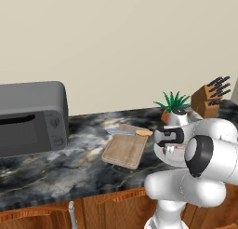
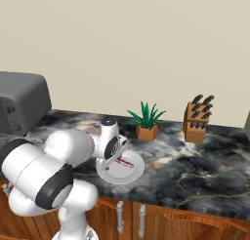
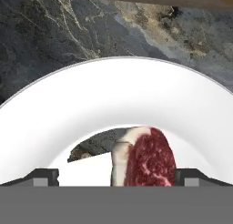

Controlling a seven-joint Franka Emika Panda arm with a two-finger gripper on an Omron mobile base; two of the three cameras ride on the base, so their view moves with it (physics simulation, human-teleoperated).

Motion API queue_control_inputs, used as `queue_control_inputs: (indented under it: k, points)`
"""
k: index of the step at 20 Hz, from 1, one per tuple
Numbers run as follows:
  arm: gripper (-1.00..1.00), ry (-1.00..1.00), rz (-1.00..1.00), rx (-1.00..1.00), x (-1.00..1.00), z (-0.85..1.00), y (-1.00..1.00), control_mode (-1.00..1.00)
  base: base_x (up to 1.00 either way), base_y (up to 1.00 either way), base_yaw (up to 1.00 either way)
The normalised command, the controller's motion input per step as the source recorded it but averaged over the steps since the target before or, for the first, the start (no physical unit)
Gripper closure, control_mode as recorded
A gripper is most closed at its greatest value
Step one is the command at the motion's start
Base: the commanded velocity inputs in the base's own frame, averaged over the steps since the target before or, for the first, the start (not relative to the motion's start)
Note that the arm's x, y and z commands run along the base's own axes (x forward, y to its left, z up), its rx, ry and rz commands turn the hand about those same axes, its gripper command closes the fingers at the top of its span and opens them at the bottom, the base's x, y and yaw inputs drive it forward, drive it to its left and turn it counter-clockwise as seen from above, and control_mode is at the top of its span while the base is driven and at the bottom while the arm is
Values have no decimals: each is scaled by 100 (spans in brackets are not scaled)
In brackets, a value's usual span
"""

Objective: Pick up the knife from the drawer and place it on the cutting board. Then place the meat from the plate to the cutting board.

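The fingers (image 3: 116,177) stand spread wide, the meat (image 3: 145,157) lying between them on the plate (image 3: 113,95). It looks soft, limp and slippery; pinching across its narrow middle seems safest.

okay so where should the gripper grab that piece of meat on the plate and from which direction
Grip the meat across its narrow width, coming straight down from above. It lies flat on the white plate, so there is no side edge to get under; the open gripper hangs right over it, a finger tip at each side. The red part looks the safest hold, rather than the pale fatty rim.
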Motion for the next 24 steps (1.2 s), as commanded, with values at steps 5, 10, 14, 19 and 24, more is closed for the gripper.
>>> queue_control_inputs:
  k: [5,10,14,19,24]
  points:
    - [-100,0,0,0,14,-17,0,-100,0,0,0]
    - [-100,0,0,0,4,-17,0,-100,0,0,0]
    - [100,0,0,0,1,-20,0,-100,0,0,0]
    - [100,0,0,0,1,-4,0,-100,0,0,0]
    - [100,-6,0,0,-22,4,3,-100,0,0,0]
